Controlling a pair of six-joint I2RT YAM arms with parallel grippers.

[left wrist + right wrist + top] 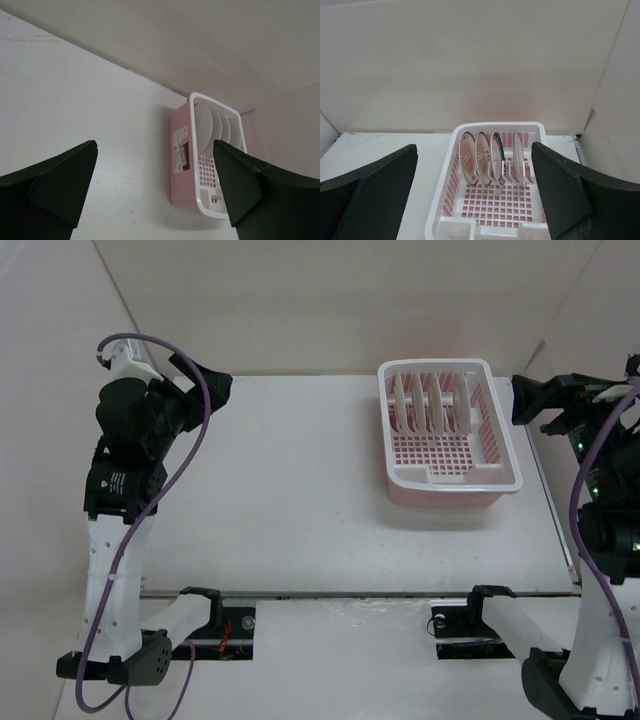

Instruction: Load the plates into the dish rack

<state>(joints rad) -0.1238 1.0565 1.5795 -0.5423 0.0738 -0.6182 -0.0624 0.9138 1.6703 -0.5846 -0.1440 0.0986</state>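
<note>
The pale pink dish rack (450,472) with a white rim stands on the table at the back right. Several plates (430,405) stand upright between its prongs. In the right wrist view two show orange sunburst centres (468,159), one has a dark green rim (498,159), and a white one (518,156) is seen edge-on. My left gripper (205,380) hangs open over the table's back left corner, far from the rack (181,165). My right gripper (522,402) is open, just right of the rack and facing it (490,200). Neither holds anything.
Beige walls close the table in at the back and both sides. A white table top (290,500) stretches between the arms. Two black clamps (200,597) sit on the rail at the near edge. A purple cable (190,450) loops off the left arm.
</note>
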